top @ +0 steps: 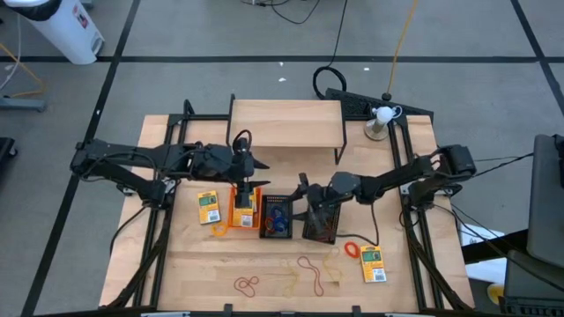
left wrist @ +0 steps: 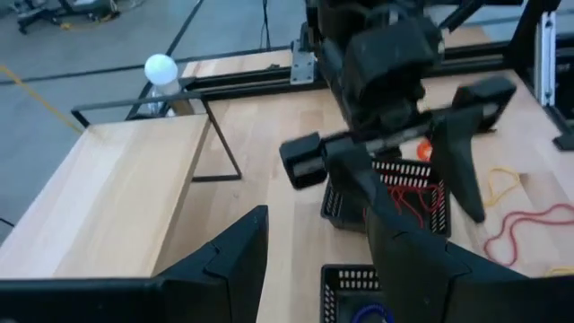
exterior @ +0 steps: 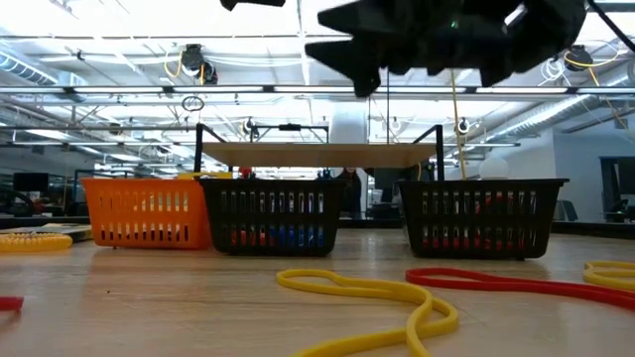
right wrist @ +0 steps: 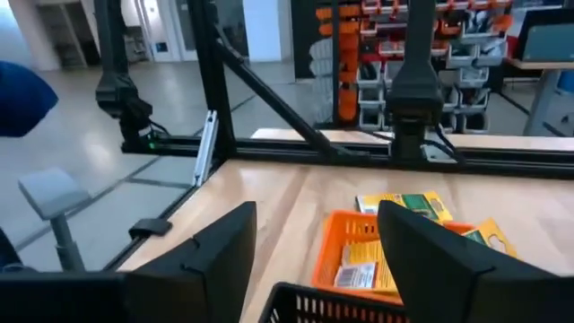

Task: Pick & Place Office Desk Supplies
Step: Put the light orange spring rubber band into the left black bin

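Three mesh bins stand in a row mid-table: an orange bin [top: 242,210] holding yellow-and-green packs [right wrist: 359,262], a black bin [top: 276,217] with blue bands, and a black bin [top: 320,222] with red bands [left wrist: 408,193]. My left gripper [top: 244,187] hovers open above the orange bin's far side. My right gripper [top: 308,202] hovers open above the right black bin, nothing between its fingers [right wrist: 316,215]. One pack [top: 208,205] lies flat left of the orange bin, another [top: 374,264] at the front right. Loose bands [top: 304,273] lie on the near table.
A light wooden shelf [top: 286,123] on black legs stands at the table's far side, behind the bins. An orange band [top: 352,249] lies beside the right pack. A yellow band [exterior: 367,293] and a red band [exterior: 516,283] lie near the front edge.
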`<state>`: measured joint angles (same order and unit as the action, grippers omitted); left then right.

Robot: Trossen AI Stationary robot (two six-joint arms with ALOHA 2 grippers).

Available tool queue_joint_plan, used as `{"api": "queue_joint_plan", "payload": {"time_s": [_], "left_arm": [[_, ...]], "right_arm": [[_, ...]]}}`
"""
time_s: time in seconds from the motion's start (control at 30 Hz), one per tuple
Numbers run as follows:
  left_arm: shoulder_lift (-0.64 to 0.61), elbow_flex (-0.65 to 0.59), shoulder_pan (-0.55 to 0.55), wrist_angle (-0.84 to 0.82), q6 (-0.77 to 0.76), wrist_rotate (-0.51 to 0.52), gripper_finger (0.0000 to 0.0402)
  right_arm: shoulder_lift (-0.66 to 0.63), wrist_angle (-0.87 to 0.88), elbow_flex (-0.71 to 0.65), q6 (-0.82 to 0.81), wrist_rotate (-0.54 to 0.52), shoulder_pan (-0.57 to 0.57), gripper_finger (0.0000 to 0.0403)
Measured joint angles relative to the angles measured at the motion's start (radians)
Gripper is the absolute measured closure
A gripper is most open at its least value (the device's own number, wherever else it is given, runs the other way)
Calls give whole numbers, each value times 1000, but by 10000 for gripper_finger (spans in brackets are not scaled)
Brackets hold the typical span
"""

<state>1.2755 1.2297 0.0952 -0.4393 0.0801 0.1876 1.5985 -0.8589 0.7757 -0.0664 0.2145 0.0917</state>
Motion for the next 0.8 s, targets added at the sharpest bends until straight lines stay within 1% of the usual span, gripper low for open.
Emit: {"api": "queue_joint_plan", "payload": {"time_s": [0.07, 0.1, 0.13, 0.2, 0.27, 0.3, 0.33, 0.43, 0.5, 0.57, 0.6, 0.67, 0.73, 0.8], "left_arm": [[0, 0, 24, -1, 18, 36, 215], [0, 2, 43, -8, 23, 74, 215], [0, 11, 67, -31, 29, 127, 215], [0, 42, 133, -120, 29, 285, 215], [0, 75, 217, -237, -18, 436, 215], [2, 86, 259, -285, -59, 486, 215], [5, 90, 297, -317, -104, 513, 215], [10, 89, 402, -431, -295, 523, 215], [10, 89, 460, -530, -470, 526, 215], [21, 88, 514, -665, -659, 518, 215], [32, 81, 536, -719, -744, 498, 215], [59, 59, 571, -794, -889, 425, 215], [87, 27, 595, -808, -982, 341, 215], [115, -14, 613, -785, -1036, 254, 215]], "right_arm": [[-50, 65, 0, 12, 0, 0, 177], [-77, 93, 0, 24, -1, 0, 178], [-107, 127, 0, 37, -2, 0, 179], [-168, 201, 0, 59, -3, 0, 183], [-222, 261, 0, 70, -3, 0, 187], [-249, 295, 0, 77, -5, 0, 189], [-275, 328, 0, 81, -9, 0, 191], [-338, 413, 0, 89, -58, 0, 196], [-360, 454, 0, 98, -91, 0, 198], [-370, 475, 0, 105, -116, 0, 199], [-371, 476, 0, 106, -115, 0, 199], [-370, 479, 0, 106, -114, 0, 199], [-369, 480, 0, 112, -114, 0, 199], [-370, 480, 0, 137, -120, -1, 200]]}}
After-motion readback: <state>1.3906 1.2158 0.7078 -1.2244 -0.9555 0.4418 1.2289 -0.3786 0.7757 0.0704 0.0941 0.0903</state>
